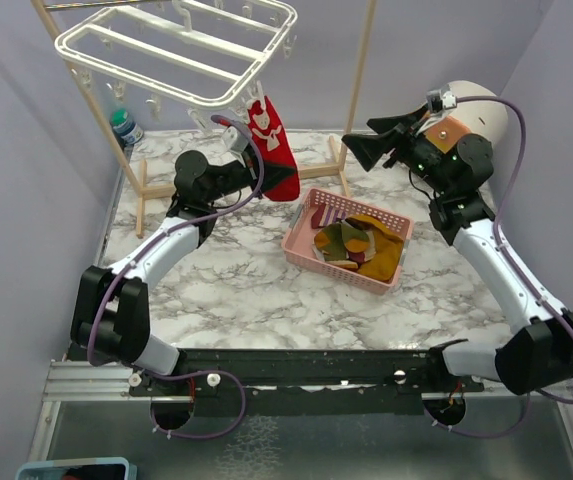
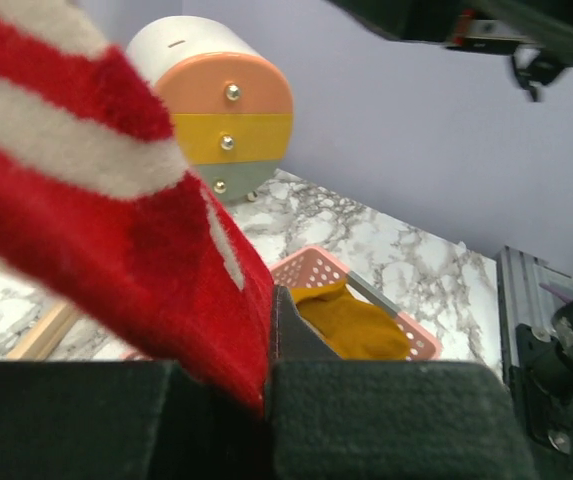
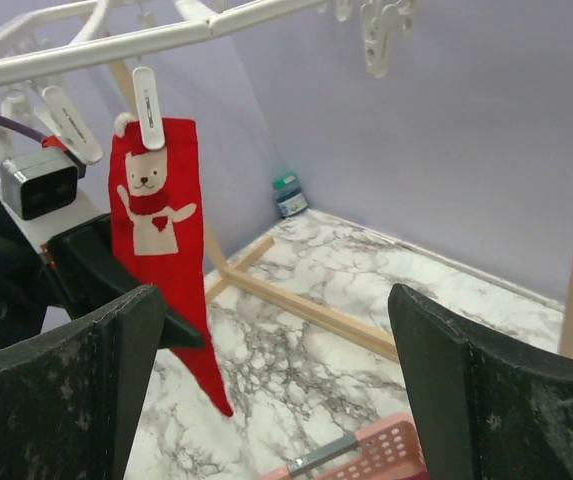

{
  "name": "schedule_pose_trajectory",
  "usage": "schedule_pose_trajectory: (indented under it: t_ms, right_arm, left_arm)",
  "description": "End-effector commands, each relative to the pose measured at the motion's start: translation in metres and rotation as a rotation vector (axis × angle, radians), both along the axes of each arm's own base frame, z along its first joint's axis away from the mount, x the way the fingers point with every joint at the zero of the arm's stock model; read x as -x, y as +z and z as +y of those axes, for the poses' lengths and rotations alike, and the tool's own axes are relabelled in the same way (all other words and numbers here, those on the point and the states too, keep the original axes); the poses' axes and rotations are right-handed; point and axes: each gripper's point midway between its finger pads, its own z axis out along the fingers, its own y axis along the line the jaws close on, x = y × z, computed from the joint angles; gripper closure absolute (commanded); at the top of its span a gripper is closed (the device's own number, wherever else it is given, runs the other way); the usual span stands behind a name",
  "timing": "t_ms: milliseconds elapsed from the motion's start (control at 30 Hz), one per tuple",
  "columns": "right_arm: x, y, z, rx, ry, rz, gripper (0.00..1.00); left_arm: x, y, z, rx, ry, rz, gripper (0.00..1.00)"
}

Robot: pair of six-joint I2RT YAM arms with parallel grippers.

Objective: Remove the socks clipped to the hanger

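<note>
My left arm (image 1: 166, 245) and right arm (image 1: 501, 265) are built alike: smooth white shells between chunky black joints, each trailed by a thin purple cable (image 1: 521, 135). My left fingers (image 2: 386, 420) are flat black blocks with a matte, padded face. My right fingers (image 3: 56, 400) are broad dark wedges speckled with pale scuffs. A small grey camera box (image 3: 38, 182) with a red tab sits on my left wrist. Both bases bolt to a black rail (image 1: 296, 365) along the near edge of the bench (image 1: 236, 290).

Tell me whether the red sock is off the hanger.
No: in the right wrist view a white clip on the hanger pinches the top of the red sock, which hangs from it.
</note>
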Motion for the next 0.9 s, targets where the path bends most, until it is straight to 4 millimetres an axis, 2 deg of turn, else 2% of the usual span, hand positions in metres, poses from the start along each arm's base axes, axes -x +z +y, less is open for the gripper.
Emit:
schedule_pose_trajectory:
  t_ms: [0,133,267,367,500,867]
  right_arm:
    - [0.013,0.022,0.024,-0.07,0.254,-0.079,0.0]
    - [0.026,0.032,0.044,-0.139,0.486,-0.093,0.0]
    - [0.034,0.045,0.053,-0.217,0.654,-0.103,0.0]
    - [0.031,0.05,0.064,-0.222,0.69,-0.099,0.0]
    - [0.03,0.051,0.091,-0.208,0.724,-0.097,0.0]
    - [0.015,0.039,0.145,-0.256,0.845,-0.051,0.0]
  left_arm:
    - [0.032,0.0,0.002,-0.022,-0.079,0.024,1.0]
    - [0.045,-0.001,0.003,-0.035,-0.11,0.042,1.0]
    - [0.054,0.0,0.005,-0.042,-0.127,0.039,1.0]
    - [0.06,-0.001,0.007,-0.042,-0.132,0.044,1.0]
    - [0.068,-0.001,0.006,-0.044,-0.166,0.064,1.0]
    - [0.093,0.01,0.014,-0.061,-0.177,0.048,1.0]
